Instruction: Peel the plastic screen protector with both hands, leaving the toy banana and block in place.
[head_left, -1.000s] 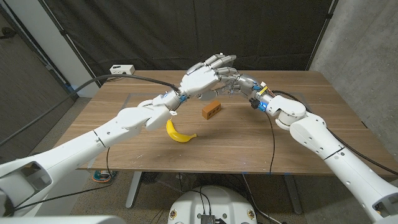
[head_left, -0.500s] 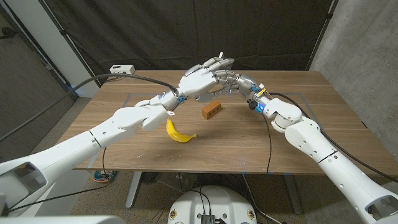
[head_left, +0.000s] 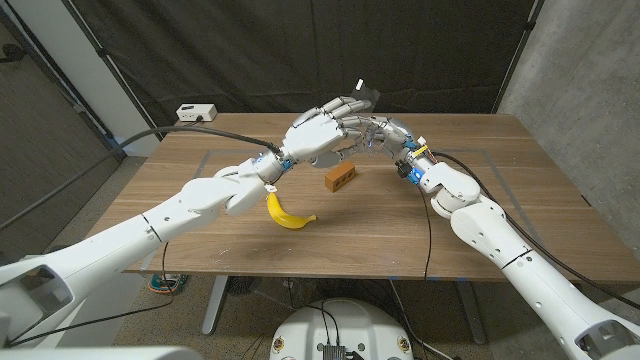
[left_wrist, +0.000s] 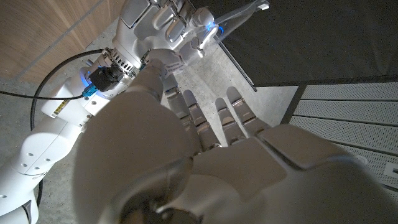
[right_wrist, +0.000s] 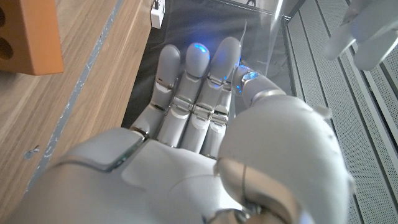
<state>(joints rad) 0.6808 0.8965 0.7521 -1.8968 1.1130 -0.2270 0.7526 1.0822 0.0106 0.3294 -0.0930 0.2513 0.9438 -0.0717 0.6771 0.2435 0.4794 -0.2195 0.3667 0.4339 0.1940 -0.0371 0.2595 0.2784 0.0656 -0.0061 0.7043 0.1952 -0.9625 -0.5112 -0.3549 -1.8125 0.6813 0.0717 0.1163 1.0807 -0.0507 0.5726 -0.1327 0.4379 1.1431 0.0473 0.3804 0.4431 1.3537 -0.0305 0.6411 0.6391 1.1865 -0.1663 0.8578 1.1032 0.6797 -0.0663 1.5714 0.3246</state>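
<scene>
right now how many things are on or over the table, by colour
yellow: 1, toy banana
orange-brown: 1, block
clear: 1, screen protector, held over the table between the left hand and right hand
white: 1, power box
total: 4

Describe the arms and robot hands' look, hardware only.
Both arms have glossy white rounded shells. The left robot hand and right robot hand are silver-white with segmented fingers. Black cables run along both forearms, with blue fittings at the wrists. Blue lights glow on the right fingertips.

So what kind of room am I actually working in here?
Likely a lab or test cell rather than a home: black curtains hang behind the wooden table, a bare concrete wall stands beside it, and loose cables and a white power box sit at the far edge.
</scene>
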